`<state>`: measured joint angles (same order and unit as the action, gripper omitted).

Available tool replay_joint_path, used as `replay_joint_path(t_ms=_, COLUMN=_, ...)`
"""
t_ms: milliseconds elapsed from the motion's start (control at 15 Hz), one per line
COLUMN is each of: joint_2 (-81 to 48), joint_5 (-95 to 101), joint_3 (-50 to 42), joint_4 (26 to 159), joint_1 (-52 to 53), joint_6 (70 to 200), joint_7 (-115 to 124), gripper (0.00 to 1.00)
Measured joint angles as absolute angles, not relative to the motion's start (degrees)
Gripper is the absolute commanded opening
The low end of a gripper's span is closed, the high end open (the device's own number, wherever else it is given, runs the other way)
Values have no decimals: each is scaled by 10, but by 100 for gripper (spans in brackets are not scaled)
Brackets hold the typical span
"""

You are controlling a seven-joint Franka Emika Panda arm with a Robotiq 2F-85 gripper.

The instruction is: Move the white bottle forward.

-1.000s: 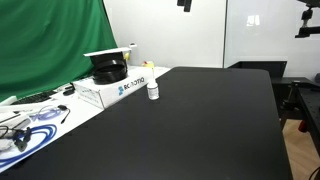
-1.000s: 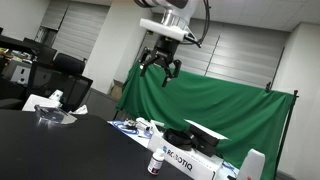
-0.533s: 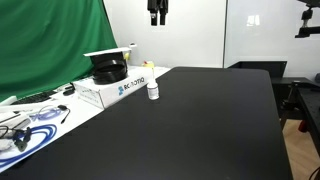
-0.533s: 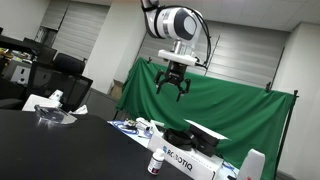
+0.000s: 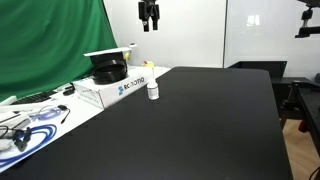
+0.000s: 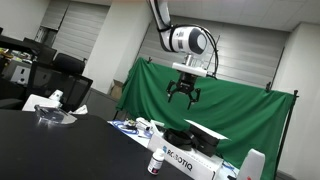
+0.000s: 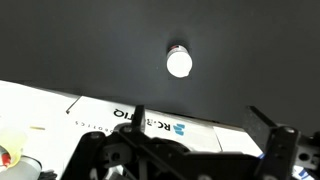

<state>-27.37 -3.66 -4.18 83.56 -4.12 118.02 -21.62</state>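
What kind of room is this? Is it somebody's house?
Most likely a lab or office, not a house: a big green backdrop cloth hangs behind, office chairs stand at the back, and cables lie beside the black table.

white cardboard box, side printed "ROBOTIQ"

white box partly behind gripper fingers; both cropped below
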Motion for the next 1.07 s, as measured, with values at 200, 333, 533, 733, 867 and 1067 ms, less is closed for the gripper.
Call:
replay_joint_path(t_ms=200, joint_2=-286, joint_5=-37, joint_3=-40, joint_4=818, joint_1=-43, joint_6=1173, joint_7=-214, gripper=100)
replay_joint_path(t_ms=333, joint_2=-286, joint_5=-37, joint_3=-40, joint_4=817, joint_1=-43, joint_6=1172, joint_7=-214, gripper=100)
replay_joint_path(t_ms=533, joint_2=-286, joint_5=-37, joint_3=-40, joint_4=816, joint_1=-43, joint_6=1172, joint_7=-214, gripper=100)
replay_joint_path(t_ms=733, joint_2=-286, joint_5=-37, joint_3=-40, joint_4=816, joint_1=-43, joint_6=1172, joint_7=-214, gripper=100)
replay_joint_path(t_ms=867, joint_2=-286, joint_5=-37, joint_3=-40, joint_4=816, joint_1=-43, joint_6=1171, joint_7=-214, gripper=100)
replay_joint_path(t_ms=1067, joint_2=-286, joint_5=-37, joint_3=-40, joint_4=816, joint_1=-43, joint_6=1171, joint_7=-214, gripper=100)
